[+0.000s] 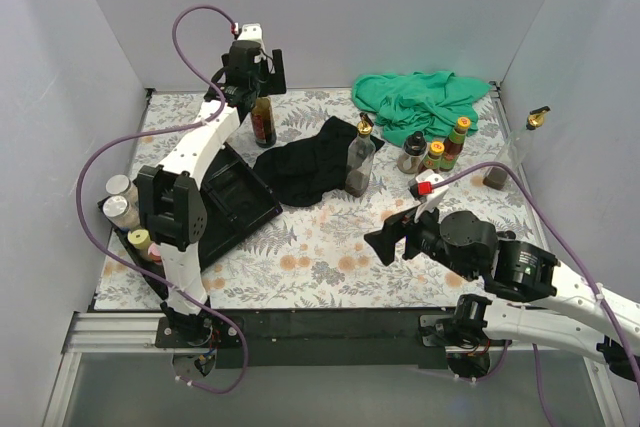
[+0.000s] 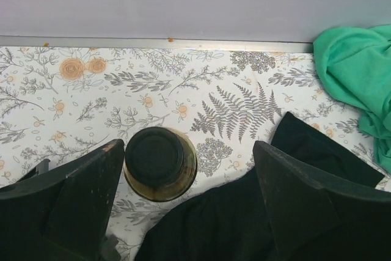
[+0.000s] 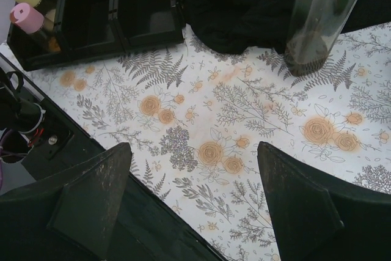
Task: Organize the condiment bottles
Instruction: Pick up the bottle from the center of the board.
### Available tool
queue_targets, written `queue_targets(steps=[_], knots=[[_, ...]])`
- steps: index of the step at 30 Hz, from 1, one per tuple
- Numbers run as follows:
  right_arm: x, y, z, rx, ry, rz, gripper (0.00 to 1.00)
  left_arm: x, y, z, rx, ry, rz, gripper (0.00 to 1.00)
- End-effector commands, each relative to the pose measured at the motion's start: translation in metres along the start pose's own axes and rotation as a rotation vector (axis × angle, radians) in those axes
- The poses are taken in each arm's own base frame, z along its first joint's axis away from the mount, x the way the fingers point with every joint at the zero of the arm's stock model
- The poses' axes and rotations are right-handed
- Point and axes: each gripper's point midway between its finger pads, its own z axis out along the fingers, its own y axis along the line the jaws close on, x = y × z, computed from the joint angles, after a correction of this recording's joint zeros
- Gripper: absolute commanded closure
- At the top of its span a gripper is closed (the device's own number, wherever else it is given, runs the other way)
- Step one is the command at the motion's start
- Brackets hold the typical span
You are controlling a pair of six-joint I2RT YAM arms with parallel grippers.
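Plain, pale lavender-grey panels close the space on three sides: a back wall [image 1: 340, 7] at 12 o'clock, a left wall [image 1: 50, 97] at 9 and a right wall [image 1: 590, 37] at 3. They enclose a worktop [image 1: 330, 257] covered in a white sheet printed with grey ferns and small orange roses. A thin metal strip [image 2: 183, 43] runs where the sheet meets the back wall. At 6 o'clock an aluminium rail [image 1: 110, 332] borders the near edge, carrying a black plate [image 1: 330, 337]. The light is soft and even, and shadows are faint.
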Motion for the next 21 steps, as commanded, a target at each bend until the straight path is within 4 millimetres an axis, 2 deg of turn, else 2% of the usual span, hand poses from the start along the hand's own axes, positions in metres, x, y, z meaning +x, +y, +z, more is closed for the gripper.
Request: queue_targets(steps=[1,6,7,8,10,11,13,18,19,21], knots=[[-0.032,0.004,-0.011,-0.020,-0.103,0.028,0.08,-0.035,-0.001,-0.004,0.011,-0.092,0.009,0.18],[-0.031,-0.001,-0.012,-0.002,-0.115,0.036,0.08,-0.022,0.007,0.006,-0.026,-0.089,0.031,0.24],[-0.031,-0.002,-0.013,0.000,-0.119,0.037,0.08,-0.015,0.007,0.007,-0.025,-0.079,0.036,0.25],[-0.032,-0.003,-0.013,0.006,-0.121,0.036,0.08,-0.012,0.007,0.007,-0.019,-0.080,0.040,0.26],[-0.033,-0.004,-0.013,0.010,-0.126,0.041,0.08,-0.020,0.005,0.003,-0.003,-0.120,0.036,0.32],[-0.032,-0.005,-0.013,0.018,-0.127,0.039,0.08,-0.012,0.005,0.004,0.002,-0.110,0.038,0.33],[-0.031,-0.007,-0.013,0.024,-0.128,0.045,0.09,-0.015,0.004,0.001,0.015,-0.124,0.035,0.34],[-0.034,-0.006,-0.014,0.017,-0.144,0.063,0.09,-0.003,0.007,-0.002,0.013,-0.119,0.033,0.35],[-0.034,-0.006,-0.014,0.017,-0.144,0.065,0.09,-0.003,0.007,0.000,0.013,-0.122,0.040,0.38],[-0.033,-0.006,-0.014,0.015,-0.143,0.064,0.09,-0.006,0.009,0.000,0.001,-0.134,0.055,0.49]])
